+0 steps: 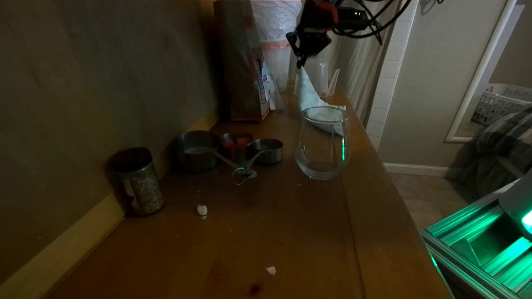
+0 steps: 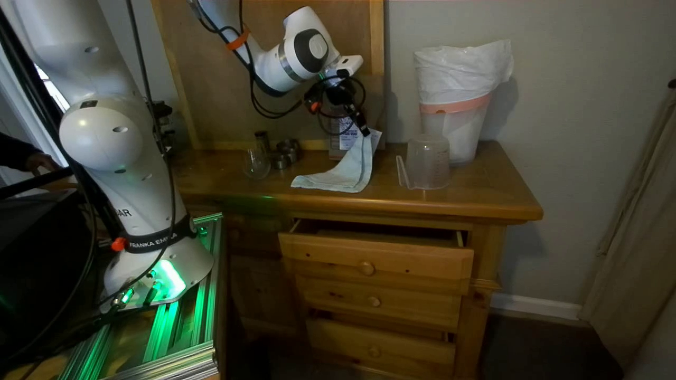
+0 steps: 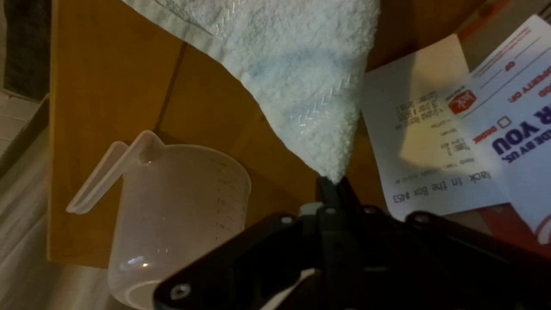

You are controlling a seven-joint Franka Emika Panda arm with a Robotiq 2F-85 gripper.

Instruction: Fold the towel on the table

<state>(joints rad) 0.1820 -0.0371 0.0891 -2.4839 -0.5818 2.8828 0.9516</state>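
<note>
End effector (image 3: pixel 332 184), closed, pinches the raised end of a towel (image 2: pixel 349 172) above the table (image 2: pixel 478 187); best carried low over its resting part (clear of the glass (image 1: pixel 322 151))

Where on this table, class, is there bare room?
Bare: the front corner of the table by measuring jug and bin; nearly so, between glass and foreground white scrap. Crowded: around metal cups, and where the gripper holds the towel near the paper bag.

A dim grey wall (image 2: pixel 560 121) meets a white baseboard (image 2: pixel 536 306), a pale curtain (image 2: pixel 631 253) hanging near it.
</note>
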